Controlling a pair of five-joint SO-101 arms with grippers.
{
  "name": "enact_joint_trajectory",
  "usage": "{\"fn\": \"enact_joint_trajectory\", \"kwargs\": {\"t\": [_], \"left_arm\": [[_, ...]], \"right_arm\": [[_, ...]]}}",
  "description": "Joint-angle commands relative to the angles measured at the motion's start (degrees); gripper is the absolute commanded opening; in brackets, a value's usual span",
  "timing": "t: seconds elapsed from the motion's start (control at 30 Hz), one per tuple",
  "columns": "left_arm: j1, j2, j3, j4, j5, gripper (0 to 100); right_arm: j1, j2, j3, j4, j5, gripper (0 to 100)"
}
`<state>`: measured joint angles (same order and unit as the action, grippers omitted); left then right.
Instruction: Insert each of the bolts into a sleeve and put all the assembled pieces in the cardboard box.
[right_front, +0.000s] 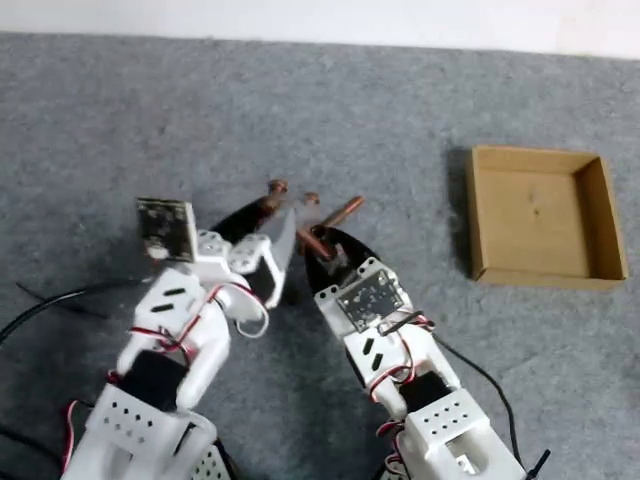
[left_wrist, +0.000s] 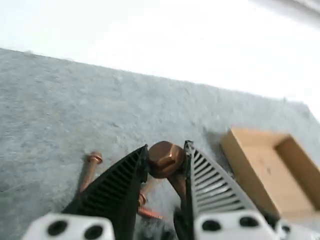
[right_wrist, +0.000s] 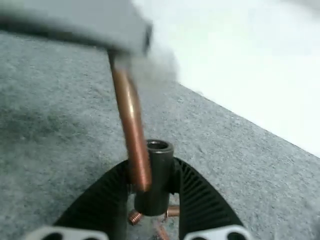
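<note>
Bolt (left_wrist: 164, 160) is pinched by its head in L gripper (left_wrist: 166, 147), sleeve (right_wrist: 157, 180) is clamped upright in R gripper (right_wrist: 152, 170), w/ box (right_front: 478, 215) at 3 o'clock, and since the tip is seen beside the bore, bolt could be jammed or dropped if pushed misaligned.

A shallow cardboard box (right_front: 540, 215) lies open. Well apart from it, a dark sleeve (right_wrist: 156, 175) stands upright in the right hand (right_wrist: 151, 165). The left hand (left_wrist: 166, 146) pinches a copper bolt (right_wrist: 131, 130), whose shank hangs alongside the sleeve's mouth. A loose bolt (left_wrist: 89, 170) lies flat, farther from the box.
</note>
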<state>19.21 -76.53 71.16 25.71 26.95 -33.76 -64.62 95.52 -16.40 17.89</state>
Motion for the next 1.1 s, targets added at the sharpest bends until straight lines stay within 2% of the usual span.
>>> {"fn": "enact_joint_trajectory", "kwargs": {"t": [0.0,0.17,0.37,1.07], "left_arm": [[1.7,-2.6,1.0,-0.4,-1.3,0],[-0.3,-2.8,0.7,-0.4,-1.0,0],[-3.4,-2.8,0.6,-5.4,-0.9,0],[-3.3,-2.6,5.7,-5.5,-1.3,0]], "right_arm": [[-0.7,-1.2,3.6,-0.1,0.7,0.5],[-0.7,-1.5,3.1,7.1,4.3,0.5],[-0.7,-1.5,3.1,7.1,4.5,0.5],[-0.7,-1.5,3.1,7.4,4.6,0.5]]}}
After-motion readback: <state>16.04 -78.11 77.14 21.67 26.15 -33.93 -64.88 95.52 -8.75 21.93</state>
